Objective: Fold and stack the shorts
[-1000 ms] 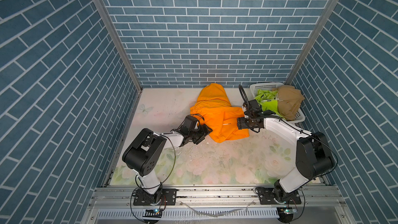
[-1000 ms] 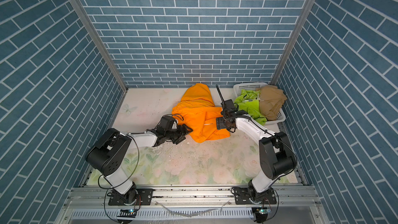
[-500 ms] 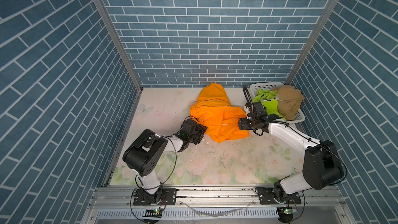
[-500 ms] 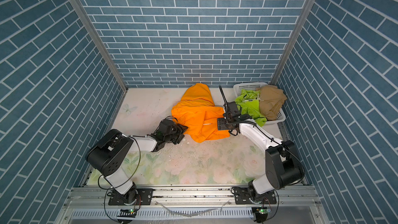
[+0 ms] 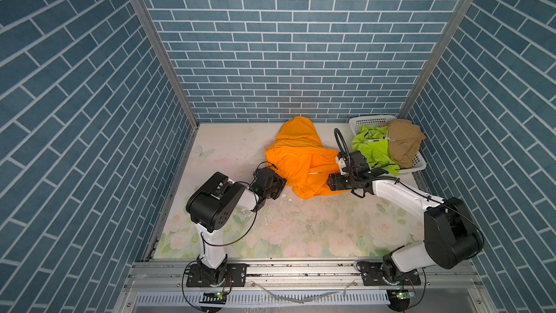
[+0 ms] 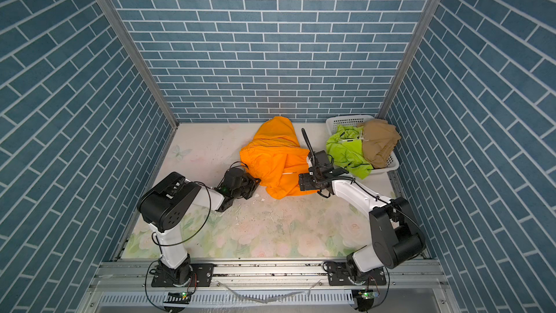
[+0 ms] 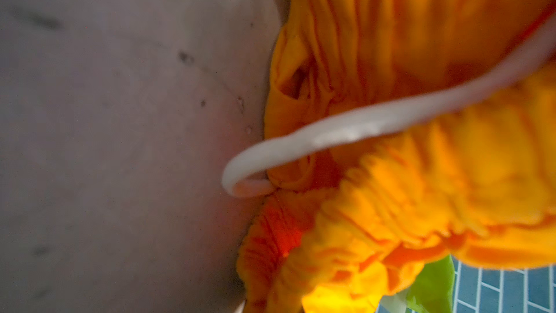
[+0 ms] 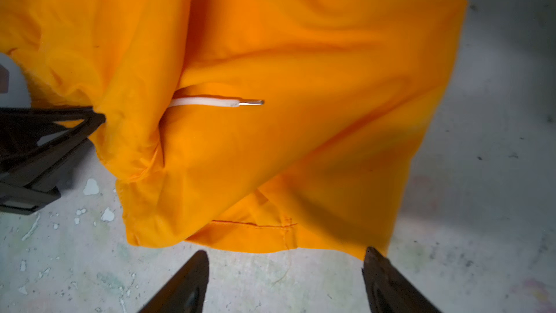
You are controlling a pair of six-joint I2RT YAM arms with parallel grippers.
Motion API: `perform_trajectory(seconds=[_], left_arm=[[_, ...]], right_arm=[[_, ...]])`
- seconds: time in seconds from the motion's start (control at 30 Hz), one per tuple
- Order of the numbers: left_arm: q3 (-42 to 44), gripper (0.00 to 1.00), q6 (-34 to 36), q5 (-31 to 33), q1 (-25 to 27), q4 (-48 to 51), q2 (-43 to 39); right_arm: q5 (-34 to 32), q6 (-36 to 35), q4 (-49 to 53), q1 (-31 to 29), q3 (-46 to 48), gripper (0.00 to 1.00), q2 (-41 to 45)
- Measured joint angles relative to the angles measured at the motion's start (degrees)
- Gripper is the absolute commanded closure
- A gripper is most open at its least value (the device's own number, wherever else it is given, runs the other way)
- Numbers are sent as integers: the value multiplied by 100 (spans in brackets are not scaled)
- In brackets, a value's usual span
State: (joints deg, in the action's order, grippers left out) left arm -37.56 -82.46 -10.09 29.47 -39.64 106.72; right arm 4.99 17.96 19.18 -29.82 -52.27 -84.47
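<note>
Orange shorts (image 5: 301, 158): we are seeing them lying crumpled at the back middle of the table (image 5: 240, 146), just left of the basket (image 5: 370, 120), where they lay a second ago.
Left gripper (image 8: 99, 118): we are watching its fingers, spread a second ago, now pinching the shorts' gathered waist edge.
Right gripper (image 8: 285, 266): its fingers are staying wide apart at the hem.
Green shorts (image 5: 373, 152), tan shorts (image 5: 403, 143): still lying in the basket.
</note>
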Motion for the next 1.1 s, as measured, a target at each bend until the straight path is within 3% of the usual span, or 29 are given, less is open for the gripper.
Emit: perform_trajectory(seconds=[0.13,0.3,0.5,0.63,0.7,0.8,0.87,0.9,1.1], left_arm=[[-208,100,586,76,-170,1145,-632],[-1158,100,1423,225,-267,2428,-1508],[-1801,100,1996,295,-337,3088,-2065],[-1797,100,2072,273,-389,3379,-2024],[-1790,100,2085,234,-428,3486,-1996],[-1788,100,2096,125,-579,3552,-1991],[-1792,100,2111,33,-748,3574,-1991],[-1805,100,2124,-13,-831,3606,-1991],[-2247,100,2352,-326,-1366,4133,-2094]], right_arm=[[131,-160,-140,-608,-39,16,-57],[238,-407,-164,-1104,-431,16,-568],[236,-688,-131,-1392,-1287,17,-1510],[15,-850,-37,-1552,-1692,24,-2057],[-129,-916,7,-1637,-1718,30,-2197],[-398,-994,81,-1707,-1593,52,-2240],[-619,-1012,151,-1716,-1521,94,-2243],[-741,-1008,212,-1700,-1502,100,-2243],[-1537,-927,588,-1239,-1449,100,-2127]])
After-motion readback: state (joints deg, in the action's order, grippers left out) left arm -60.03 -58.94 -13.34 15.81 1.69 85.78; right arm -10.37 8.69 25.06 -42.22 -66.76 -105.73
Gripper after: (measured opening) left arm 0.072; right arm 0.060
